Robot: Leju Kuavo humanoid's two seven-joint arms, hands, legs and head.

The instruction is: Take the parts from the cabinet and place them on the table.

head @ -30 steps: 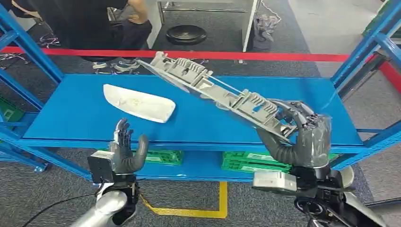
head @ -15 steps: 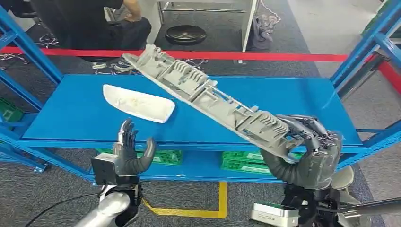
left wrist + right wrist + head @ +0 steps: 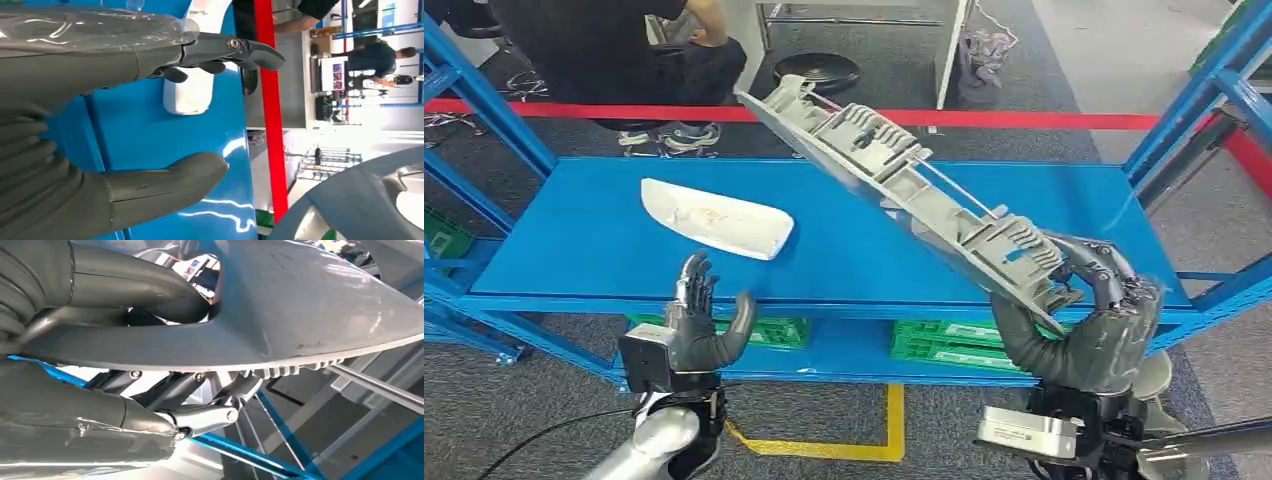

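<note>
1. Since a moment ago my right hand has tilted the long grey ribbed plastic part steeper, its far end higher over the blue shelf.
2. It grips the part's near end.
3. My left hand hovers open, empty, just short of the smooth white curved part.
4. Left wrist view adds a seated person beyond.

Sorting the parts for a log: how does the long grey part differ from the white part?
The long grey part is ribbed and held tilted above the shelf by the right hand; the white part is smooth, shorter, and lies flat on the blue shelf, untouched. Both are elongated.
</note>
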